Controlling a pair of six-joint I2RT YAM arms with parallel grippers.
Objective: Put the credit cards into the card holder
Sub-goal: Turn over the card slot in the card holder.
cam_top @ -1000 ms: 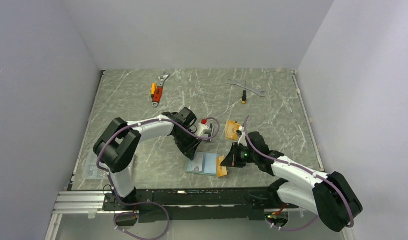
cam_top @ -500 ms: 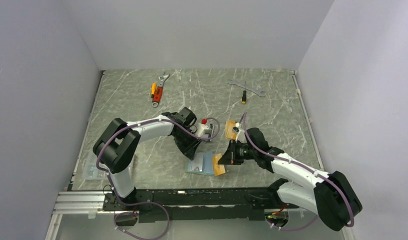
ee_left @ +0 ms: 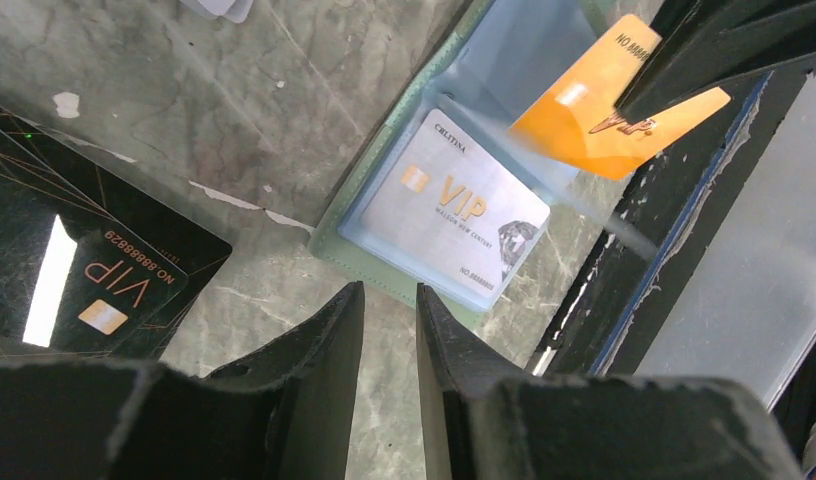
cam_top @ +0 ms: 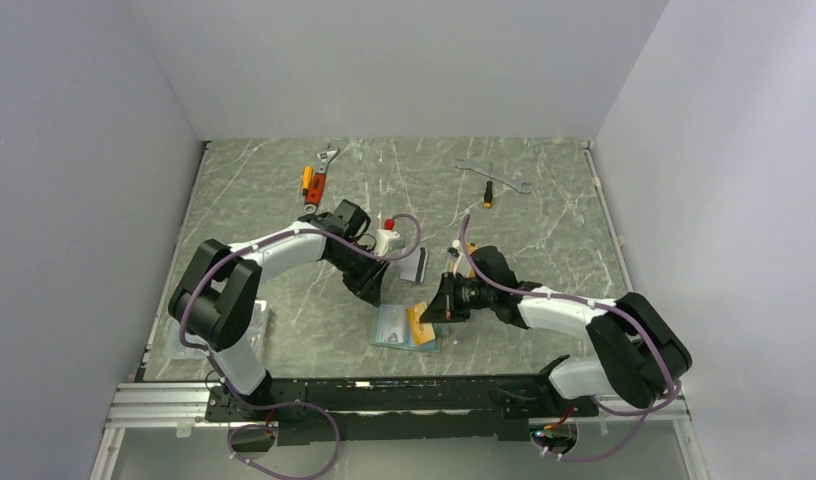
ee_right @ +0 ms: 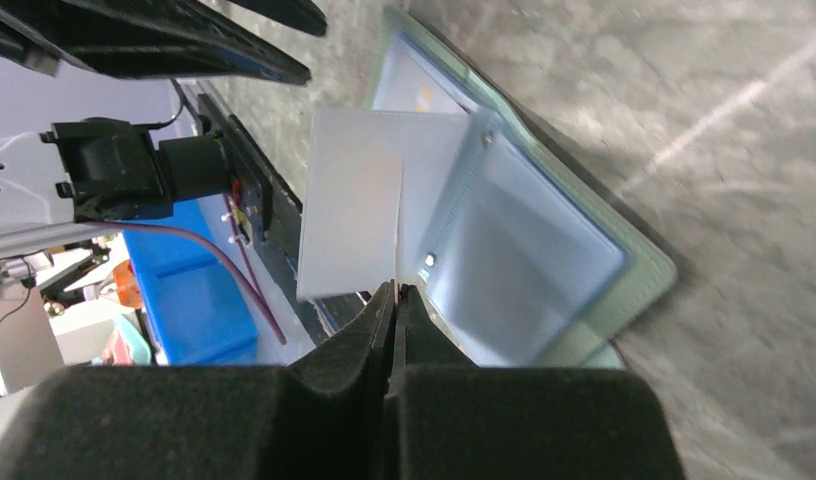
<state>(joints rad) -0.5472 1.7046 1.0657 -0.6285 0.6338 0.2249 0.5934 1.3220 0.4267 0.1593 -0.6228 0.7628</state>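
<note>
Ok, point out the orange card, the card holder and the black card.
orange card (ee_left: 584, 120): left wrist view, middle of its face.
card holder (ee_right: 524, 270): right wrist view, bare inner pocket.
black card (ee_left: 94, 240): left wrist view, its dark face.

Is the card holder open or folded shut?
Open: the card holder lies spread flat, pale blue pockets facing up, a silver card showing in one.

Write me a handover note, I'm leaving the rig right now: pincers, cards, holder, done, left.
Left pincer: open, empty, above the table beside the card holder, which lies open.
Right pincer: shut on an orange card, tilted over the holder, not yet in.
Done: one silver card sits inside the holder.
Left: seat the orange card, then the black card and grey card lying loose on the table.
</note>
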